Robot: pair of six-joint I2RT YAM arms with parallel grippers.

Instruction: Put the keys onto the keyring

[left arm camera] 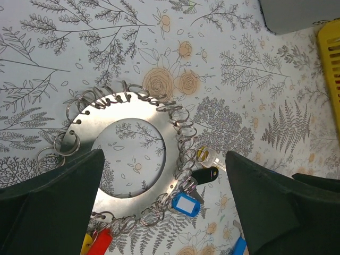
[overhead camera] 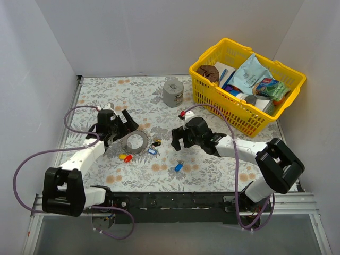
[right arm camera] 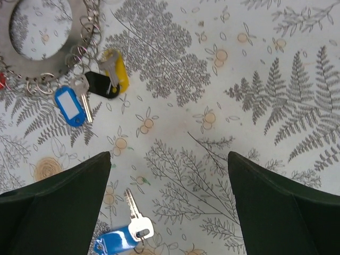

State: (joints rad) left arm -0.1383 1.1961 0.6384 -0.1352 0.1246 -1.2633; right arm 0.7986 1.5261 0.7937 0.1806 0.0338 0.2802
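The keyring (overhead camera: 137, 142) lies flat on the floral table; in the left wrist view its grey plate (left arm camera: 159, 119) is edged with small wire rings. Hooked on it are a blue-tagged key (left arm camera: 185, 204), a dark one (left arm camera: 204, 174), a yellow one (left arm camera: 204, 155) and a red one (left arm camera: 100, 241). A loose blue key (overhead camera: 178, 167) lies apart from it, near the right gripper's left finger (right arm camera: 119, 239). My left gripper (overhead camera: 123, 128) is open above the ring (left arm camera: 164, 159). My right gripper (overhead camera: 179, 142) is open and empty above bare table (right arm camera: 169, 159).
A yellow basket (overhead camera: 212, 101) of groceries stands at the back right. A grey toilet paper roll stands left of it. Purple cables loop beside both arms. White walls close in the table.
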